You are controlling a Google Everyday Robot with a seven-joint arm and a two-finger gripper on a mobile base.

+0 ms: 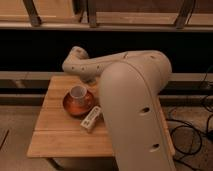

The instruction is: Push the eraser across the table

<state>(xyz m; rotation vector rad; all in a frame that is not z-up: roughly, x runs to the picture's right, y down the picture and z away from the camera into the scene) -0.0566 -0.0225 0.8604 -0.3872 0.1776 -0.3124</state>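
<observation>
Eraser (pixel 90 119) looks like a small white rectangular block with some dark print on it. It's lying flat near the middle of the table (pixel 60 137), tilted diagonally. Its far end is right up against the front edge of a reddish-brown saucer (pixel 68 105), though I can't tell if they actually touch.

My guess is it's light, stiff and a bit rubbery, so it'll probably grip the wood and want to pivot instead of sliding straight. No need to grab it. I'd push on the middle of a long side, low down, so it doesn't spin or flip.

Main hazard is that saucer, which has a white cup (pixel 77 93) standing on it. Both are likely breakable and easy to knock, so pushing toward the back-left is a bad idea. The bare planks toward the front and left look like the safer way to go.

The robot's own fat pale arm (pixel 135 110) covers the right side of the table, right beside the eraser. The gripper is partly visible at the end of it, just behind the cup and above the table, but I honestly can't tell what state it's in. Some cables (pixel 197 131) lie on the floor off to the right, well away.
</observation>
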